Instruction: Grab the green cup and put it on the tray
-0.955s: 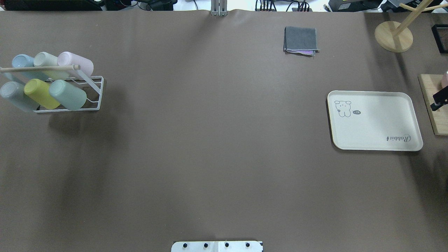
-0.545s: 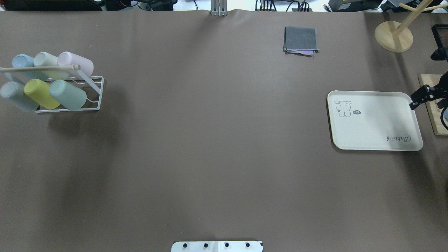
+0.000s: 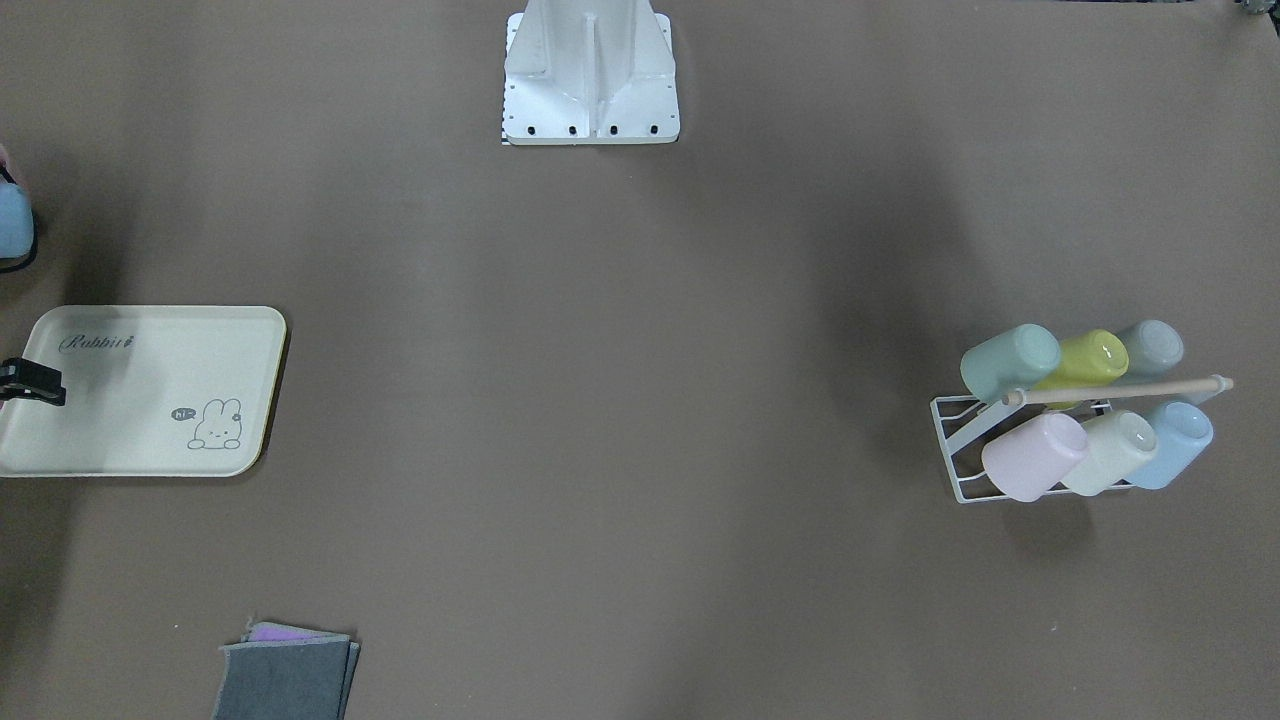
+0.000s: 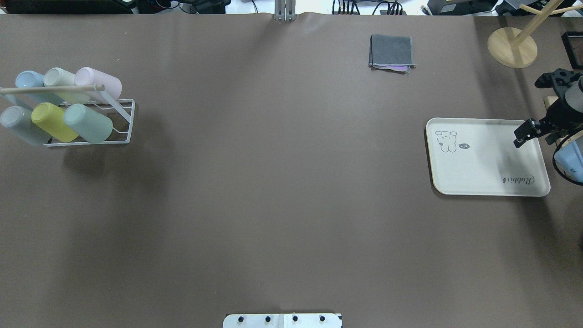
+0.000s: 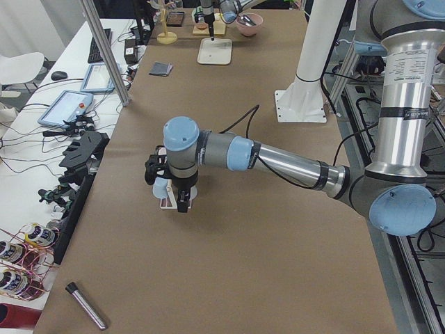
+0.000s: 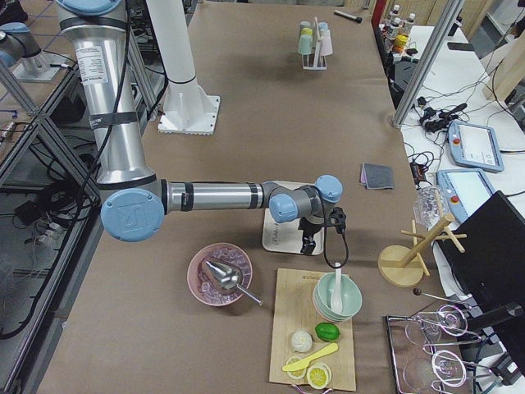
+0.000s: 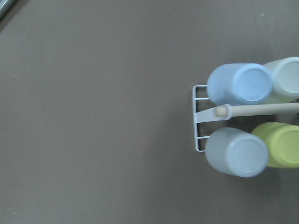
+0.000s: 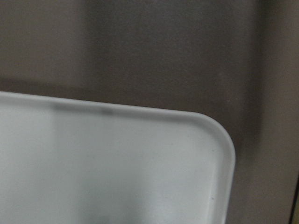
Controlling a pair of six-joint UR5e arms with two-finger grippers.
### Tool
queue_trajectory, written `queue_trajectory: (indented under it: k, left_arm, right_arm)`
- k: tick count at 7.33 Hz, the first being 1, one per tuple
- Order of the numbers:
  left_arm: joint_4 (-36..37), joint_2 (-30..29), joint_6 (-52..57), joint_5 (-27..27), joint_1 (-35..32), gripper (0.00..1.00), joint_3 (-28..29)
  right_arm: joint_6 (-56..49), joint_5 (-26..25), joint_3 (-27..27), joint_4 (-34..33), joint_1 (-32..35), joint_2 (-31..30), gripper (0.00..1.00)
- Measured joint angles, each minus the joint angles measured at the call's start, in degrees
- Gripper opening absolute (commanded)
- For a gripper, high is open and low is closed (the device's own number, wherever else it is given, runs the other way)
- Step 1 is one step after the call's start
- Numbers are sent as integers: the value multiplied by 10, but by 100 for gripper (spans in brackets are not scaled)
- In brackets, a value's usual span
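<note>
The green cup [image 4: 89,123] lies slanted on a white wire rack [image 4: 131,123] at the table's far left, next to a yellow-green cup [image 4: 52,120]; it also shows in the front view [image 3: 1010,362]. The cream "Rabbit" tray [image 4: 483,168] lies flat and bare at the right. My right gripper [image 4: 521,136] hovers over the tray's far right corner; I cannot tell whether it is open or shut. The right wrist view shows only a tray corner [image 8: 117,163]. My left gripper [image 5: 174,198] hangs above the rack and shows only in the left side view, so I cannot tell its state.
The rack holds several cups, among them a pink one [image 4: 100,82]. A folded grey cloth [image 4: 391,52] lies at the back. A wooden mug tree [image 4: 512,48] stands at the back right. A pink bowl [image 6: 220,275] and a cutting board with food [image 6: 316,336] sit beyond the tray.
My right gripper has come in from the right edge and moved left over the tray's far right corner. The cups and the tray have not moved.
</note>
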Motion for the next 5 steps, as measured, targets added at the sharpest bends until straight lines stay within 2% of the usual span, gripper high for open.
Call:
queue_trajectory:
  k: [1,3,4,5]
  left_arm:
    - [5,-22,-9,0,37,98,-33]
    - [34,-97,-35,5,110,98,-51]
    - [31,-123,-37,31,159,98,-60]
    - [2,-135,-25,89,217,98,-74]
  right_arm:
    - [10,-14,0,2,-11,2,86]
    - [13,-23,5,3,-9,-7,86]
    - [11,-23,8,3,-1,-10,83]
    - [10,-22,11,3,4,-13,79]
